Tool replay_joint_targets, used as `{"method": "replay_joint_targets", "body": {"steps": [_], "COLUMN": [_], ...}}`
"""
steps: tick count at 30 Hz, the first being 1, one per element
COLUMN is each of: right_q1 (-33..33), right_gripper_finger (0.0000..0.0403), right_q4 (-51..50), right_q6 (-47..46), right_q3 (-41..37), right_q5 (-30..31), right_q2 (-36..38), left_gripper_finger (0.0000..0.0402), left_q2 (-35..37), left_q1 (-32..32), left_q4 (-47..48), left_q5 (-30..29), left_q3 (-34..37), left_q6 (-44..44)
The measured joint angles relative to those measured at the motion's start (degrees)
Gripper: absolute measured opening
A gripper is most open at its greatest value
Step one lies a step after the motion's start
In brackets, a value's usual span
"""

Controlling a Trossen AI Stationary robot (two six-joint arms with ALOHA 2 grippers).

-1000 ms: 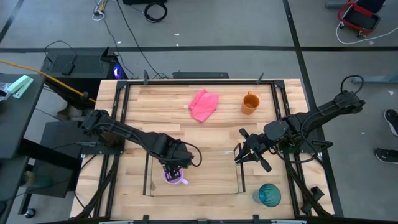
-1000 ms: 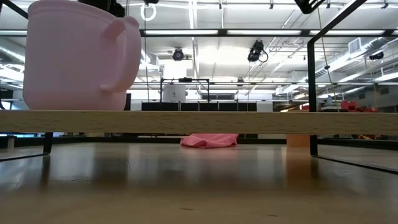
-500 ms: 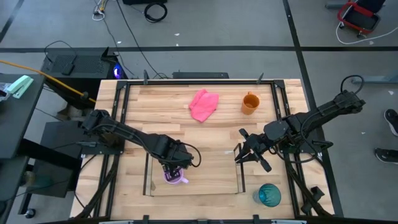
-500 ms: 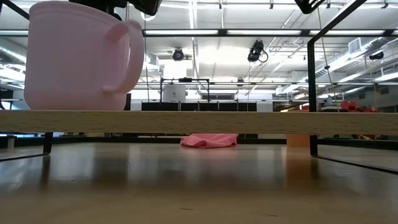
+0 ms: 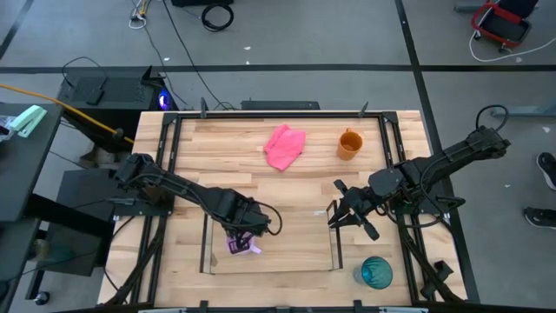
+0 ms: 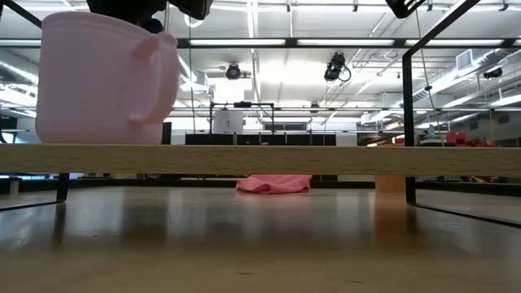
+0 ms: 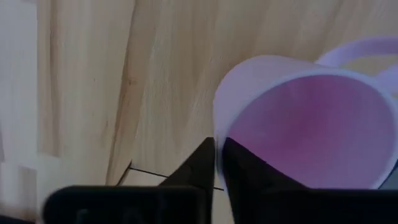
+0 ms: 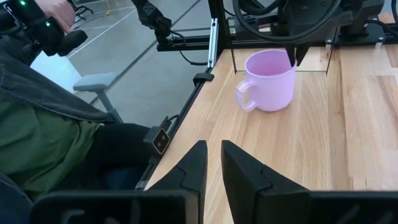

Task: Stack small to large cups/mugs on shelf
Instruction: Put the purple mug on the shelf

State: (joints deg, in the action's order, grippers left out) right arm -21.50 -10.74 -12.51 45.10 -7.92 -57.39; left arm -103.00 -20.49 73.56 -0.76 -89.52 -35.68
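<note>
Left gripper (image 5: 244, 235) pinches the lilac mug's (image 5: 242, 245) rim at the shelf's (image 5: 295, 252) left end; release only once the base sits flat; right gripper (image 5: 347, 214), slightly parted, waits beside the shelf.

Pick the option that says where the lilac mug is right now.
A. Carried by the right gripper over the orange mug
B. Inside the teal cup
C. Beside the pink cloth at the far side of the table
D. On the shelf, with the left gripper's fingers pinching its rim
D. The lilac mug stands on the shelf, and the left gripper has one finger inside the rim and one outside it.
</note>
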Motion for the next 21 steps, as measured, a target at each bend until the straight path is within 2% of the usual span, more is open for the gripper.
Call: {"method": "replay_joint_targets", "body": {"steps": [2, 6, 13, 18, 21], "right_q1": [0.0, 0.0, 0.0, 0.0, 0.0], "right_gripper_finger": [0.0056, 0.0056, 0.0056, 0.0056, 0.0056], "right_q4": [0.0, 0.0, 0.0, 0.0, 0.0], "right_q6": [0.0, 0.0, 0.0, 0.0, 0.0], "right_q3": [0.0, 0.0, 0.0, 0.0, 0.0], "right_q5": [0.0, 0.0, 0.0, 0.0, 0.0], "right_q2": [0.0, 0.0, 0.0, 0.0, 0.0], "left_gripper_finger": [0.0012, 0.0021, 0.0012, 0.0011, 0.0011], "left_q2": [0.0, 0.0, 0.0, 0.0, 0.0], "left_q1": [0.0, 0.0, -0.9, -3.4, -4.5], "left_q4": [0.0, 0.0, 1.6, 2.8, 2.7], "left_q5": [0.1, 0.1, -0.4, -4.8, -7.5], "left_q3": [0.0, 0.0, -1.9, -5.5, -7.3], "left_q6": [2.1, 6.8, 18.2, 32.4, 35.0]}}
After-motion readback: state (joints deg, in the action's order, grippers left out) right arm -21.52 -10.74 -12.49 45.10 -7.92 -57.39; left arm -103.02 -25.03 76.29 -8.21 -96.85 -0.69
